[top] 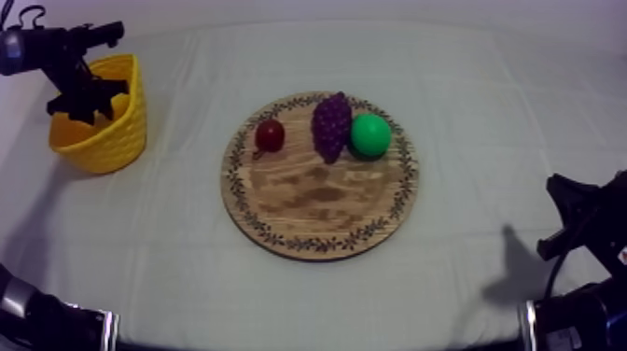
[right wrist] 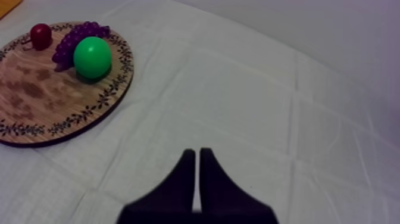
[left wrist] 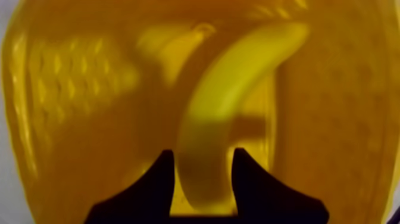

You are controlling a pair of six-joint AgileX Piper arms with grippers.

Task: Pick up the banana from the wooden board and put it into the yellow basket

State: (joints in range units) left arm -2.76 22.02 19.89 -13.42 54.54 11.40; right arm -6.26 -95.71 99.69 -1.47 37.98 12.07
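The robot's left tool (left wrist: 202,156) is down inside the one yellow basket (top: 112,140), with its two black fingers on either side of the single banana (left wrist: 238,77). It looks like they're opening around its lower end, though it's murky in there. The banana curves up along the basket's inner wall. From above, the basket stands at the far left of the counter (top: 504,112), well apart from the one round wooden board (top: 317,205) in the middle. There are three things on the board's far half: one small red fruit (top: 270,135), one bunch of grapes (top: 331,124) and one round green fruit (top: 370,135), with the grapes touching the green one. The right tool (right wrist: 197,156) rests low at the counter's right side, fingers pressed together on nothing.
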